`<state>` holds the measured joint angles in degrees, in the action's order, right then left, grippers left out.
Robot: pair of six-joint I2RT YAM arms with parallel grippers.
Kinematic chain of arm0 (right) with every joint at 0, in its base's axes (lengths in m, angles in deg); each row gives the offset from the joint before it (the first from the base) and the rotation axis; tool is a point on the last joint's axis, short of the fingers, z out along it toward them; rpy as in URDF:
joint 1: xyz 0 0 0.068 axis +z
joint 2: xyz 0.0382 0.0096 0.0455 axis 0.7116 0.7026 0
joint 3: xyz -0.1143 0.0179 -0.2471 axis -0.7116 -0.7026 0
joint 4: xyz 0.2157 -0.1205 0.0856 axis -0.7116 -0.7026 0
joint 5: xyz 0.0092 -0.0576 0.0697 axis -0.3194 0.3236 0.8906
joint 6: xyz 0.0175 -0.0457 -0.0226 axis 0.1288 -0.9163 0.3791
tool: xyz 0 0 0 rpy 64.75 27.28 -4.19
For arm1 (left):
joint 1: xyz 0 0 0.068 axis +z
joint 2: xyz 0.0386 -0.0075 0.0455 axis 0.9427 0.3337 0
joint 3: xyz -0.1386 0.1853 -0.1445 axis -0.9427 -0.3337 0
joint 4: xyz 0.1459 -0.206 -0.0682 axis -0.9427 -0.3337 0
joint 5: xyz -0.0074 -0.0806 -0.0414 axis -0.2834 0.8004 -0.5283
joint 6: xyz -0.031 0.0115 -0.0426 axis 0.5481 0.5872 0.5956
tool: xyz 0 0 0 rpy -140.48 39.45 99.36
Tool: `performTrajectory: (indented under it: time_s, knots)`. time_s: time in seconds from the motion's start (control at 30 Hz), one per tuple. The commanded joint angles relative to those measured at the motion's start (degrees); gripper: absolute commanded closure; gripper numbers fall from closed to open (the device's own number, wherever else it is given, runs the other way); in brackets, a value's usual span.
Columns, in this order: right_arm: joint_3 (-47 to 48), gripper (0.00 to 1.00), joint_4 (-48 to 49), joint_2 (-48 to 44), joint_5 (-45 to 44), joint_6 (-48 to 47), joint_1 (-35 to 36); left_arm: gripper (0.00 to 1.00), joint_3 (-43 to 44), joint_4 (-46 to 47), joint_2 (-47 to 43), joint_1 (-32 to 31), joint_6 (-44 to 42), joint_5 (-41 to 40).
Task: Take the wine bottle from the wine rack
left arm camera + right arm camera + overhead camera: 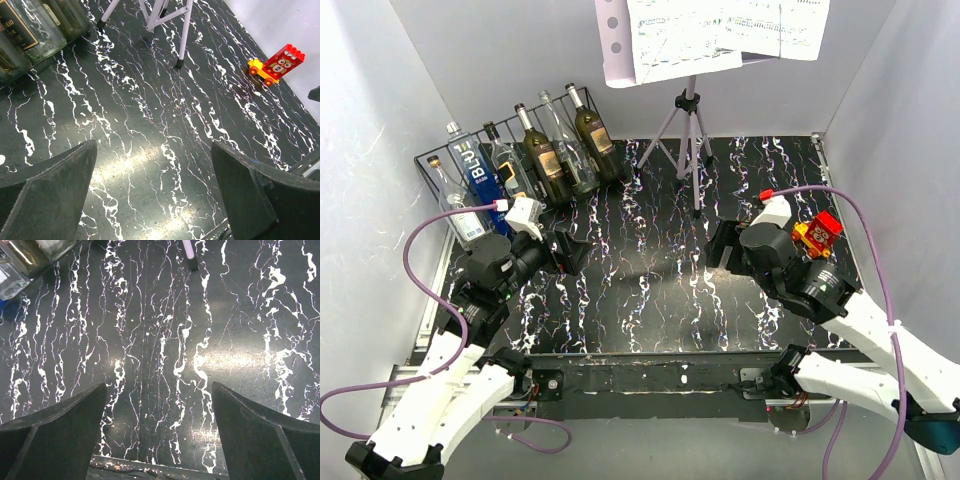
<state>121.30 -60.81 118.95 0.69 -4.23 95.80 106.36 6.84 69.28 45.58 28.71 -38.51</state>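
White walls box in a black bench (650, 300) veined with white. Nearest the arm bases, both arms hang over bare marbling. The left pincer (570, 252) is spread wide with nothing between its fingers, and the right pincer (722, 245) is likewise spread and empty, well apart from it across the middle. Just beyond the right arm's wrist, a red and yellow toy block (818, 235) sits near the right wall. Farther back, at centre, a tripod music stand (688, 140) carries sheets of paper.

At the far left the wine rack (424, 160) holds a row of bottles leaning necks-up against its barred back. The wine bottle (597, 142), dark glass with a pale label, lies at the right end of that row, just beside a clear one.

The task looks to be at its reaching step, with no bottle grasped. The left arm is near the rack, so it would likely turn toward that end bottle, settle its fingers around the glass, pinch, and lift it clear of the wire without jostling the neighbour.
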Motion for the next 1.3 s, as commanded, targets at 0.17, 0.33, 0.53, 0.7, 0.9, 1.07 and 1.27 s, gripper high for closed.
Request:
performTrajectory:
  time_s: [0.17, 0.33, 0.53, 0.7, 0.9, 1.07, 1.27]
  knots:
    - [0.45, 0.06, 2.30, -4.14, -0.32, -1.22, 0.37, 0.02, 1.18, -1.28, 1.86, -0.21, 0.30, -10.26]
    - [-1.74, 0.07, 2.92, -6.86, -0.06, -2.02, 0.37, 0.02, 9.61, -7.25, 9.15, -0.21, 5.04, -22.74]
    - [-5.08, 0.10, 6.69, -12.31, 5.73, -2.54, 0.37, 0.04, 26.30, -13.50, 24.25, 3.29, 1.19, -41.11]
    - [-11.41, 0.15, 15.48, -19.42, 15.75, -6.23, 0.45, 0.10, 39.40, -15.27, 34.38, 14.45, -4.70, -36.73]
    - [-15.02, 0.22, 18.48, -24.35, 17.00, -5.88, 0.37, 0.16, 43.63, -10.70, 44.57, 29.92, -3.13, -33.32]
    - [-14.67, 0.23, 17.95, -24.62, 17.35, -6.41, 0.45, 0.25, 51.97, -12.89, 56.96, 37.22, -1.19, -29.53]
    - [-15.63, 0.24, 22.07, -26.29, 20.33, -12.46, 0.37, 0.31, 58.83, -12.10, 64.70, 41.45, -2.68, -28.03]
